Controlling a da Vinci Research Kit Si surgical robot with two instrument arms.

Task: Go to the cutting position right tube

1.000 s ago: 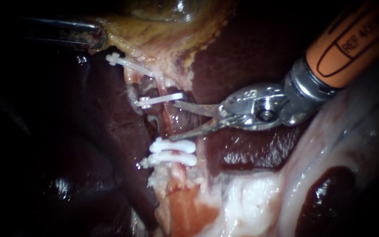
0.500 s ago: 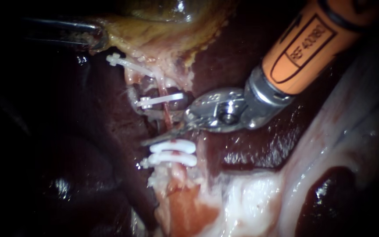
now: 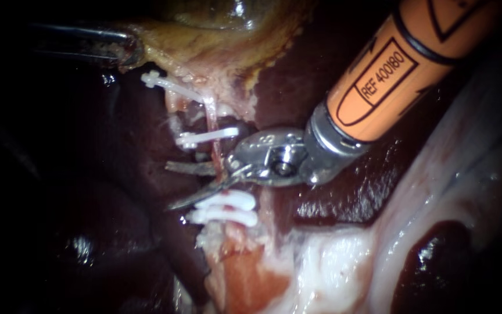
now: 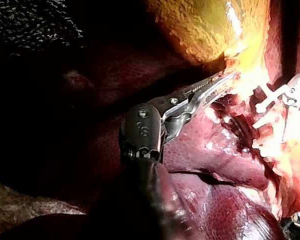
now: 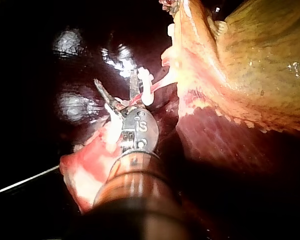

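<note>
A thin reddish tube [image 3: 214, 152] runs down from the gallbladder [image 3: 216, 46] past a white clip [image 3: 207, 136] to two more white clips [image 3: 226, 208]. My right instrument [image 3: 169, 187], on an orange shaft from the upper right, holds its two curved blades open astride this tube, between the single clip and the pair. In the right wrist view the same blades [image 5: 116, 80] gape beside a clip [image 5: 144, 85]. My left instrument [image 3: 124, 51] is at the upper left; in the left wrist view its jaws [image 4: 225, 78] are shut on the yellowish gallbladder edge [image 4: 240, 55].
Another white clip [image 3: 161, 81] sits on a pale strand higher up to the left. Dark liver [image 3: 140, 174] surrounds the tube. Pale fatty tissue [image 3: 332, 267] fills the lower right. The right instrument's shaft [image 3: 390, 64] crosses the upper right.
My right instrument has moved left and slightly down; its open blades, formerly right of the tube, now reach across it. The left instrument has not moved.
</note>
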